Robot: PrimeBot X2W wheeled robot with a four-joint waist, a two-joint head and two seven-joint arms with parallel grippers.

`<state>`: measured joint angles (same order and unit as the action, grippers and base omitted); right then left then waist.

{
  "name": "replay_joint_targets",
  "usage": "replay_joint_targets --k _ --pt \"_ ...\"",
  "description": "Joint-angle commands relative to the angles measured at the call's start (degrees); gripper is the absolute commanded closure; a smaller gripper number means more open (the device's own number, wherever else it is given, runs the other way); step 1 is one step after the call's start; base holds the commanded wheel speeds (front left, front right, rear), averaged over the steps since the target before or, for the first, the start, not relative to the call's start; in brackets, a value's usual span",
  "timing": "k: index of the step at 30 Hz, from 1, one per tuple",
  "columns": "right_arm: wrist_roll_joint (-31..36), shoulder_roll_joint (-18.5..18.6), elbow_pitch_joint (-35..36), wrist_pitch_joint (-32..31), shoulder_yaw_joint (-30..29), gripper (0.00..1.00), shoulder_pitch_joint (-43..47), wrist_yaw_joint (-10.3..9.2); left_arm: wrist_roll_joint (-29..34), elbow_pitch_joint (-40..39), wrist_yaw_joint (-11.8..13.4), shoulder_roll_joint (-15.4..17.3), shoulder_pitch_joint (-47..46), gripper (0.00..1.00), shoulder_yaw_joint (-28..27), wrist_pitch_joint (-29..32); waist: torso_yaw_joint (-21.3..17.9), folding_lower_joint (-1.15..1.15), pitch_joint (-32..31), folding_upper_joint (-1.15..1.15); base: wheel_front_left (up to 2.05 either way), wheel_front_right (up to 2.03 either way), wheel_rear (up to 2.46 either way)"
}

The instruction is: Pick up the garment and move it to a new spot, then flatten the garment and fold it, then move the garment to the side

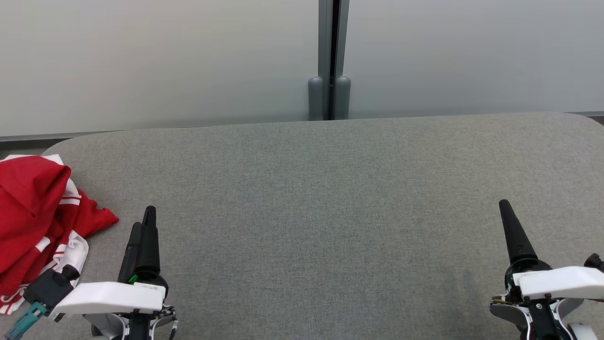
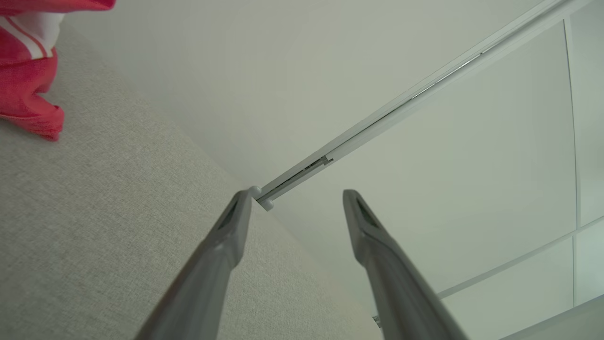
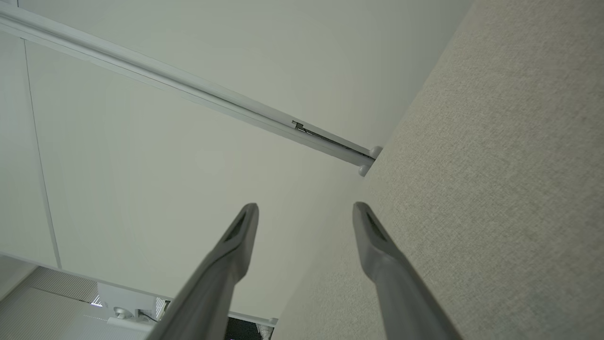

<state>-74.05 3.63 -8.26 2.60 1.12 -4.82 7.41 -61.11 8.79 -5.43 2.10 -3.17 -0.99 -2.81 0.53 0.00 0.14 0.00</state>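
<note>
Three cameras: one high, two low and rolled.
My head camera looks forward and down across the grey padded surface [image 1: 330,198] to the frosted wall [image 1: 165,61]. Each wrist camera sits low, close over that surface, sighting along the left gripper [image 2: 297,196] and right gripper [image 3: 306,208] at the wall. All three share the wall's seam [image 1: 329,56]; the red garment [image 1: 33,212], left edge overhead, shows upper left in the left wrist view.
</note>
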Motion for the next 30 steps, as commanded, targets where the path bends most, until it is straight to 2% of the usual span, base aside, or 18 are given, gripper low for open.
replay_joint_targets --k 1,11,22,30 --pt "1.9 0.7 0.8 0.7 0.4 0.00 -1.6 0.08 2.4 -0.9 0.5 0.5 -1.4 0.00 0.2 -0.5 0.0 0.00 0.0 0.00 0.00 0.00 0.00" --pt "14.5 1.3 0.8 2.6 2.2 0.00 -1.9 0.09 14.2 -0.5 3.6 0.5 -1.3 0.00 1.5 -2.4 0.2 0.00 -0.2 0.00 0.00 0.00 0.00" --pt "27.6 1.2 1.5 4.6 3.0 0.00 -2.2 0.10 24.6 -0.4 4.9 0.7 -1.5 0.00 2.9 -4.3 0.4 0.00 -0.1 0.00 0.00 0.00 0.00" --pt "33.5 1.4 -0.7 5.9 4.8 0.00 -2.4 0.10 29.5 -0.8 5.1 0.7 -1.5 0.00 3.7 -5.5 0.5 0.00 -0.2 0.00 0.00 0.00 0.00"
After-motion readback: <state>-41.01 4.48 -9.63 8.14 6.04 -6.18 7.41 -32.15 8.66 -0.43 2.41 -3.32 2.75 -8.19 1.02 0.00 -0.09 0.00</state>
